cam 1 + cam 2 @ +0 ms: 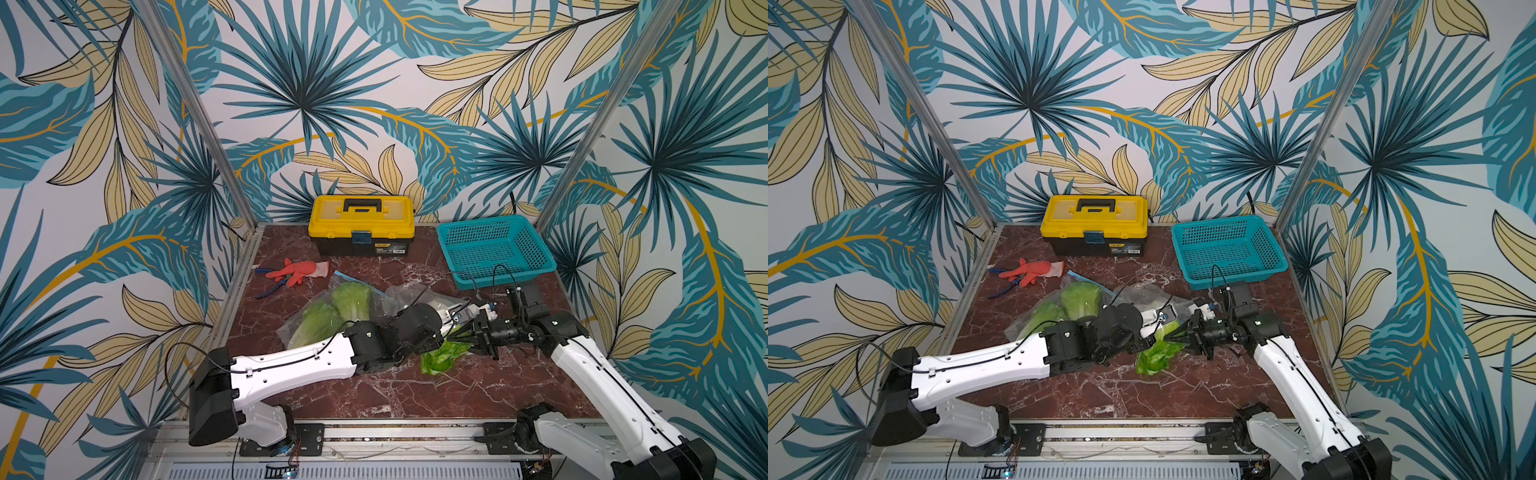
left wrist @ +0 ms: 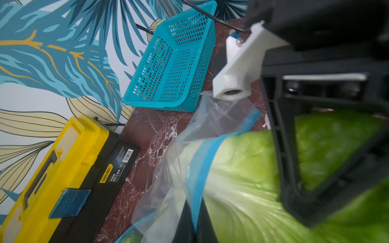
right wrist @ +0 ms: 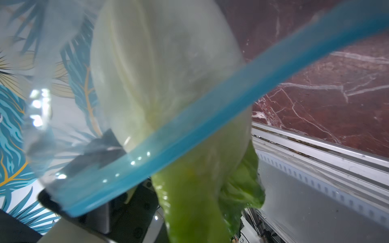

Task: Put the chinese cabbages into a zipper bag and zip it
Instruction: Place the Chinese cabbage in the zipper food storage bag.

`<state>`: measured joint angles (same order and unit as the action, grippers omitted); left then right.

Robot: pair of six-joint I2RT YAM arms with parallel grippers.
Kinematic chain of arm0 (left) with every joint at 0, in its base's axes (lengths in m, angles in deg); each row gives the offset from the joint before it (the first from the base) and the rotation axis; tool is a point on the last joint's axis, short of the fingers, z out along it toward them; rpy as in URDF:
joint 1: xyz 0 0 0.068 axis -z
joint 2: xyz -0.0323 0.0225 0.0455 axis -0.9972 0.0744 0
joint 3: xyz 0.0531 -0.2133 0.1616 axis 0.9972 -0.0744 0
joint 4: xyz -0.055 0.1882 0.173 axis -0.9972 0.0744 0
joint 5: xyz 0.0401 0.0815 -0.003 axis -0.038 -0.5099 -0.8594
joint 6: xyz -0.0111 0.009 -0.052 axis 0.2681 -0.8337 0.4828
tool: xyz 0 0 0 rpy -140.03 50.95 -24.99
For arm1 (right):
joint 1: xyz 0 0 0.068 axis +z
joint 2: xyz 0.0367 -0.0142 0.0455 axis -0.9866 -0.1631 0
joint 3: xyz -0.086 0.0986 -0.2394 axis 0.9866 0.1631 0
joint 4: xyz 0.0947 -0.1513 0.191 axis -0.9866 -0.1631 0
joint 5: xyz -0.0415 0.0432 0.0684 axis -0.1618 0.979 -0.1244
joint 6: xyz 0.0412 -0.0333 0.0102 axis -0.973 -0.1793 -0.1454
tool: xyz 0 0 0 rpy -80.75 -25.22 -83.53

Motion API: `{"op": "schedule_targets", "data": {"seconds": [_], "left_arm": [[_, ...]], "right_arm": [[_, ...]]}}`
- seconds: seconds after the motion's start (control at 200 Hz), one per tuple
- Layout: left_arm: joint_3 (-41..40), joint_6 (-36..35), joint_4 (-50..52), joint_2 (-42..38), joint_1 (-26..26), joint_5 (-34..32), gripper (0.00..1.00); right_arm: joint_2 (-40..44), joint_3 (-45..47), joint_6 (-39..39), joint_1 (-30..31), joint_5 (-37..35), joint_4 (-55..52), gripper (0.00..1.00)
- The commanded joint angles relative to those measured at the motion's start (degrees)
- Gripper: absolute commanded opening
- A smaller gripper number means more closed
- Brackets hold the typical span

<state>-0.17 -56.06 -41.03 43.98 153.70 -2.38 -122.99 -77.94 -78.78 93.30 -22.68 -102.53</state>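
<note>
A clear zipper bag (image 1: pixel 328 309) lies mid-table with two chinese cabbages (image 1: pixel 351 299) (image 1: pixel 316 322) inside. The mouth of a second clear bag is raised towards the right. My left gripper (image 2: pixel 194 207) is shut on the second bag's blue zip strip (image 2: pixel 202 168) and holds that edge up. My right gripper (image 1: pixel 465 338) is shut on a third cabbage (image 1: pixel 440 357). That cabbage's white base (image 3: pixel 160 73) is past the zip strip (image 3: pixel 210 113) and inside the mouth. Its green leaves (image 3: pixel 242 189) hang outside over the table. In both top views the two grippers sit close together at the mouth.
A yellow and black toolbox (image 1: pixel 361 224) stands at the back. Right of it is a teal mesh basket (image 1: pixel 494 249), close behind the right wrist. An orange glove (image 1: pixel 297 270) and blue-handled pliers (image 1: pixel 270 286) lie at the left. Metal rails edge the table.
</note>
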Motion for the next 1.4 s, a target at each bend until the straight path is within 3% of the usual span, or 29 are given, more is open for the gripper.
{"op": "schedule_targets", "data": {"seconds": [0.0, 0.23, 0.41, 0.491, 0.606, 0.661, 0.791, 0.971, 1.131, 1.392], "left_arm": [[-2.1, -0.3, -1.6, -1.4, 0.8, 4.2, 0.0], [-2.3, 2.6, 2.2, -1.8, 0.3, 0.7, 0.0], [-1.0, 9.1, 4.3, -2.3, -1.7, 2.5, 0.0], [-0.9, 11.6, 5.1, -3.0, -3.4, 3.5, 0.0], [-1.0, 12.6, 5.4, -4.7, -4.2, 4.1, 0.0], [-0.7, 12.9, 5.4, -4.7, -4.2, 4.8, 0.0], [0.5, 14.8, 5.3, -2.4, -3.6, 7.7, 0.0], [2.9, 18.2, 4.5, 1.6, -2.9, 10.2, 0.0], [4.5, 21.2, 2.5, 2.7, -2.9, 12.2, 0.0], [6.7, 24.5, 2.4, 0.6, -4.7, 14.1, 0.0]], "right_arm": [[-0.7, 1.8, -8.2, -3.1, 4.3, 11.8, 0.0], [0.7, 3.9, -22.7, -6.4, 5.9, 31.6, 0.0], [-0.1, 1.4, -23.3, -7.3, 4.4, 33.9, 0.0], [-0.5, -2.2, -18.5, -7.9, 4.5, 29.1, 0.0], [-1.4, -9.0, -2.1, -9.8, -2.6, 3.5, 0.0], [-2.5, -9.9, 1.1, -9.8, -5.3, -0.6, 0.0], [-0.2, -4.1, -12.4, -9.0, -7.2, 15.5, 0.0], [0.0, -1.5, -28.6, -7.8, -4.5, 39.2, 0.0], [1.1, -3.8, -16.5, -6.7, -17.0, 20.0, 0.0], [-0.1, -5.0, -3.7, -3.6, -29.6, 9.6, 0.0]]}}
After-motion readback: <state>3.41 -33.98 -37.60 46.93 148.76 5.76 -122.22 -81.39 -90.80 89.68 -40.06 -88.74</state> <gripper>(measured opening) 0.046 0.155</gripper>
